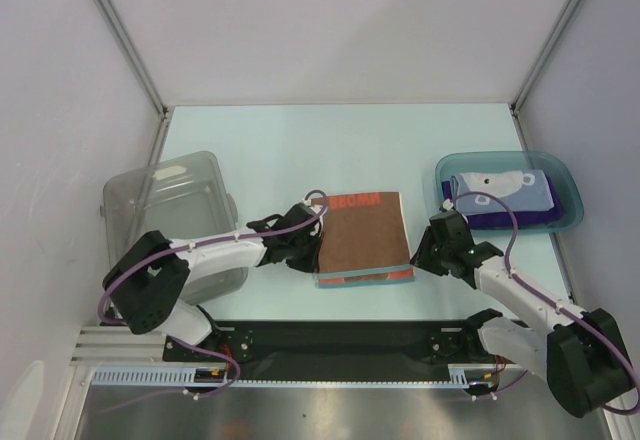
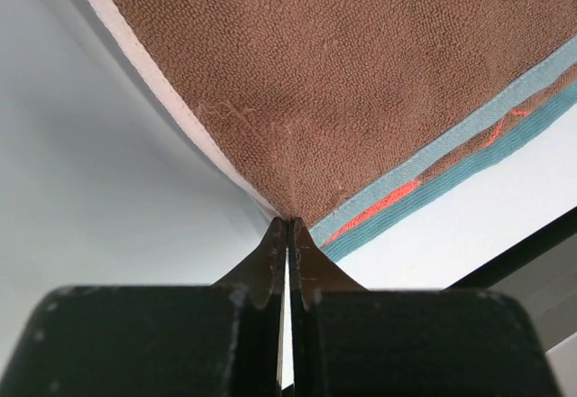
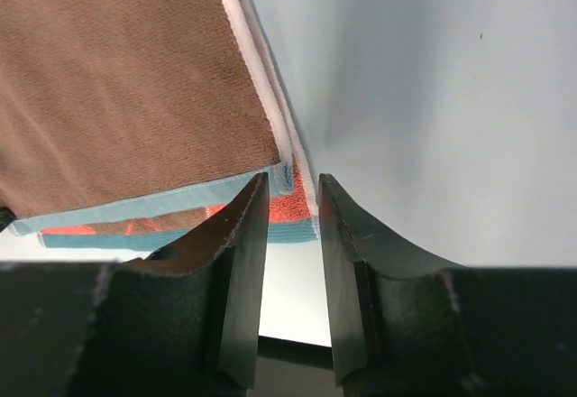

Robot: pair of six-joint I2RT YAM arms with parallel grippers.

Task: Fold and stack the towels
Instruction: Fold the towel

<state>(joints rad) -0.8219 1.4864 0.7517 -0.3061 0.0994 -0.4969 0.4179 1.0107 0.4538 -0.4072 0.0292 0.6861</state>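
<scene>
Top external view, from the left: the clear bin (image 1: 170, 215) sits beyond my left arm, apart from the work. My left claw (image 1: 303, 250) is pressed together on the near left corner of the brown towel (image 1: 365, 232), which lies folded flat in the middle of the table, its teal and orange hem along the near edge. My right claw (image 1: 422, 256) is spread at the near right corner and grips nothing; the corner lies just ahead of its tips. I judge the cloth light, limp terry. Lifted by one corner it would sag and fall open, so the hold is both near corners, with the layers pinched together. Farther right, the teal tray (image 1: 572, 185) holds a light blue towel (image 1: 500, 188) over a purple towel (image 1: 520, 222). Its rim is what a carry would have to clear.
</scene>
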